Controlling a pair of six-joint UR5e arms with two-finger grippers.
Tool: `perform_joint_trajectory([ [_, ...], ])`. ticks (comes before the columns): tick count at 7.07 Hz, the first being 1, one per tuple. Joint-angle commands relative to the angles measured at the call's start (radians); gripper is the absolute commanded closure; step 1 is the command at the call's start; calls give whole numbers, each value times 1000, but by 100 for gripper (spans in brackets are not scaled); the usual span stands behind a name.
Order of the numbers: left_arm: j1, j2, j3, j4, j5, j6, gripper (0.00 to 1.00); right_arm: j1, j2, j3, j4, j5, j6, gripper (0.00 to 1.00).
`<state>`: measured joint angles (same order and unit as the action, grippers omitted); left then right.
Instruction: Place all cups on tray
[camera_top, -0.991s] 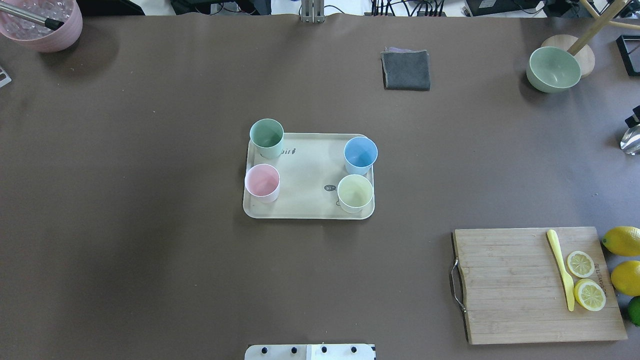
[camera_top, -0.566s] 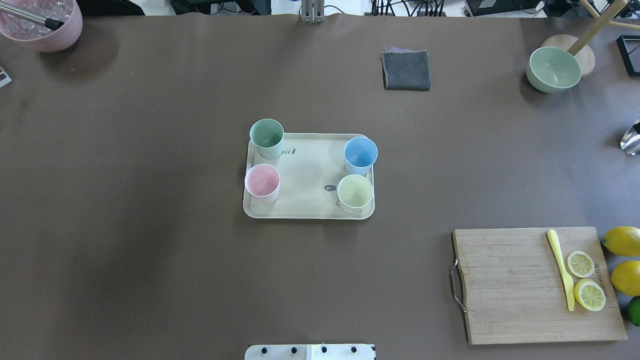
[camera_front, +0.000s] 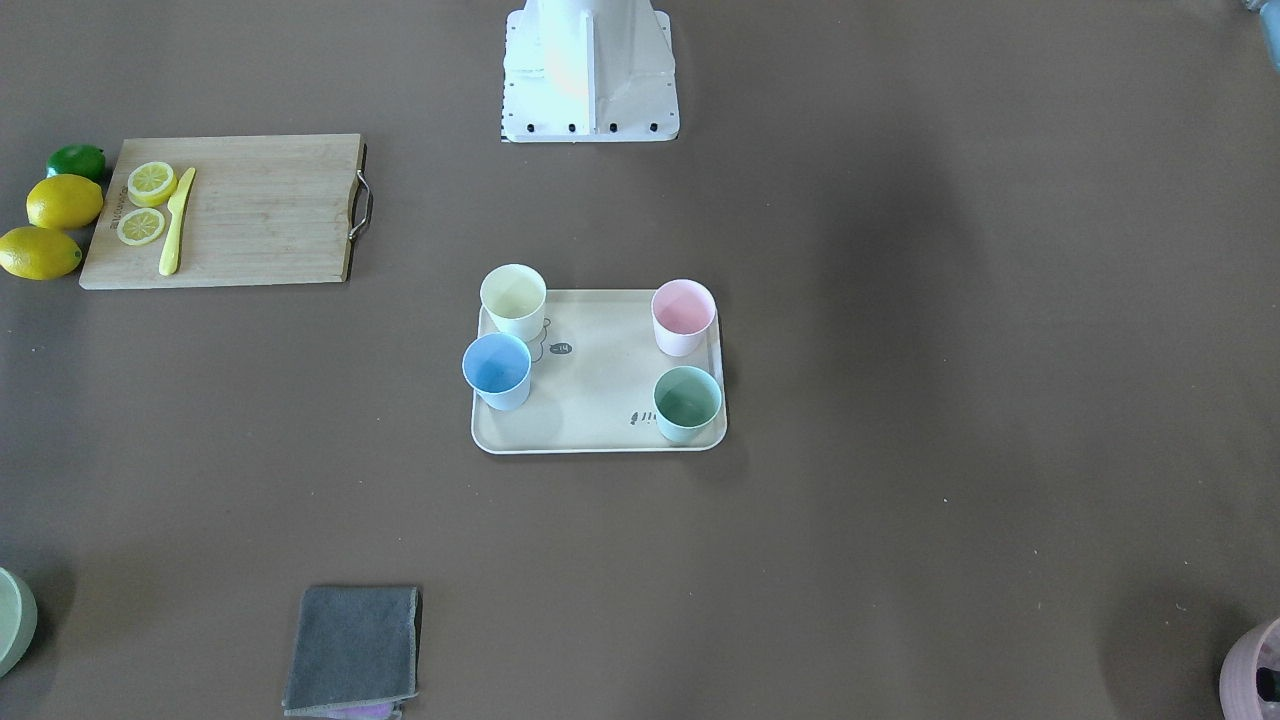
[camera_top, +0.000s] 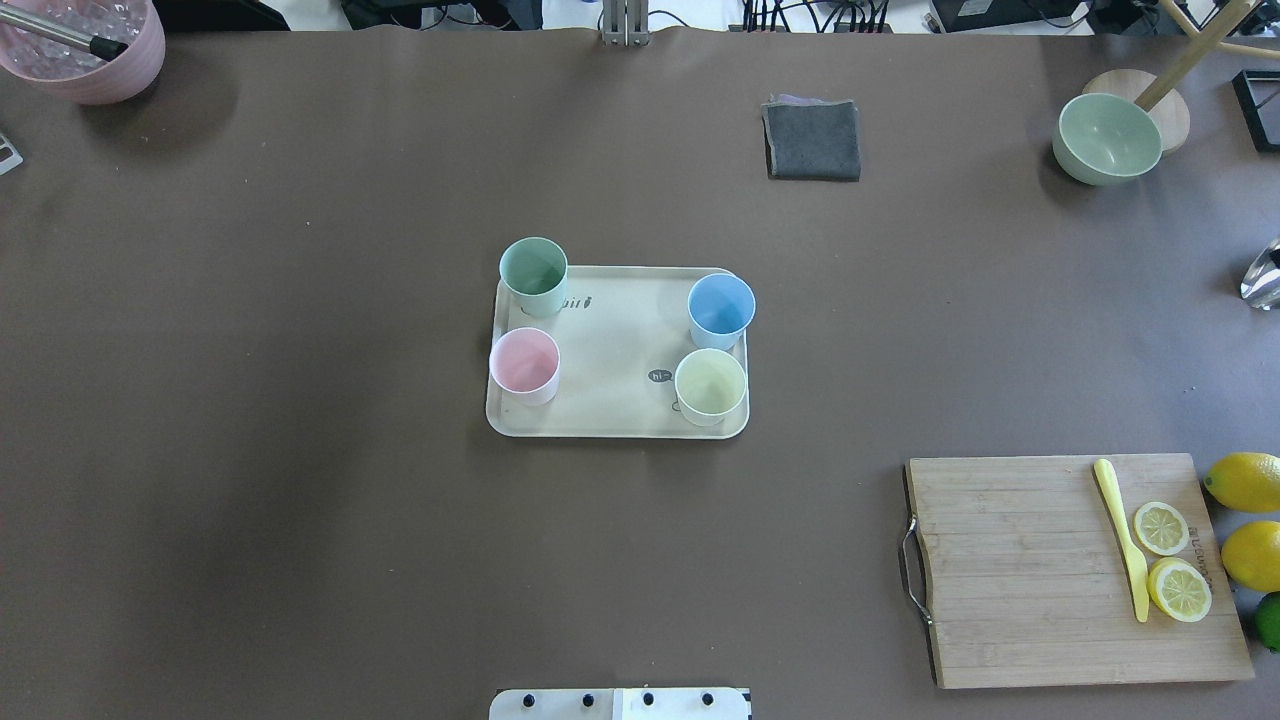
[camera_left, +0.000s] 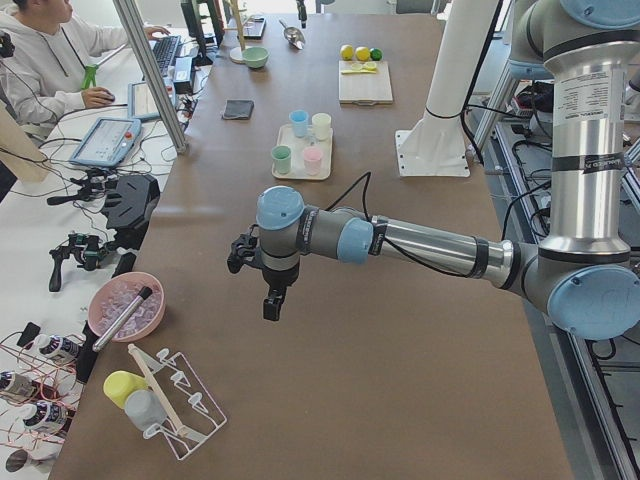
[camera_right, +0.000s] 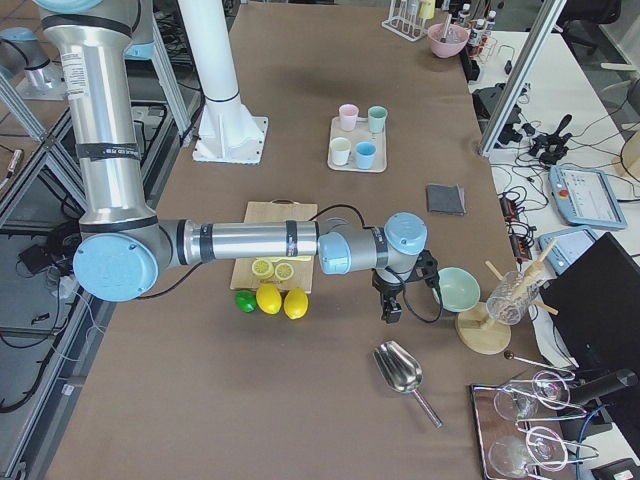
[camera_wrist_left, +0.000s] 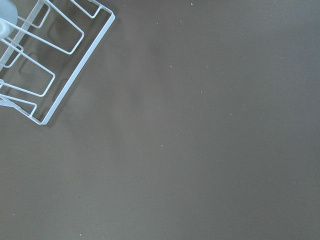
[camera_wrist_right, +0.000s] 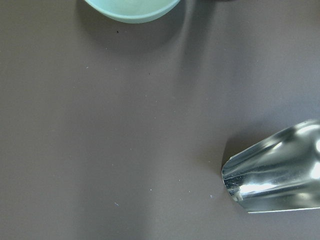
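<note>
The cream tray (camera_top: 612, 345) lies at the table's middle and also shows in the front view (camera_front: 600, 395). All four cups stand upright on it, one near each corner: mint green cup (camera_top: 533, 272), pink cup (camera_top: 524, 362), light blue cup (camera_top: 721, 305), pale yellow cup (camera_top: 710, 384). My left gripper (camera_left: 268, 300) hangs over bare table far to the left, away from the tray. My right gripper (camera_right: 392, 305) hangs far to the right, near the green bowl. Both show only in the side views, so I cannot tell whether they are open or shut.
A wooden cutting board (camera_top: 1030, 570) with a yellow knife, lemon slices and lemons beside it lies front right. A grey cloth (camera_top: 812, 140), a green bowl (camera_top: 1106, 135), a metal scoop (camera_wrist_right: 280, 170), a pink bowl (camera_top: 85, 45) and a white wire rack (camera_wrist_left: 45, 55) sit around the edges.
A dark part of the right gripper at the overhead view's right edge, above the scoop, has gone out of view. The cups and tray have not moved.
</note>
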<state>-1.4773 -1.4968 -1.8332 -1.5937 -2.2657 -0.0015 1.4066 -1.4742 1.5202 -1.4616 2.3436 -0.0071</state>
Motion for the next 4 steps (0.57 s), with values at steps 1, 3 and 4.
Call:
perform_joint_trajectory([
  [1, -1, 1, -1, 0, -3, -2, 2, 0, -5, 1, 1, 0, -1, 0],
  [3, -11, 4, -6, 3, -5, -2, 2, 0, -5, 0, 1, -1, -1, 0],
  [4, -17, 3, -3, 3, -5, 0, 2, 0, -5, 0, 1, -1, -1, 0],
])
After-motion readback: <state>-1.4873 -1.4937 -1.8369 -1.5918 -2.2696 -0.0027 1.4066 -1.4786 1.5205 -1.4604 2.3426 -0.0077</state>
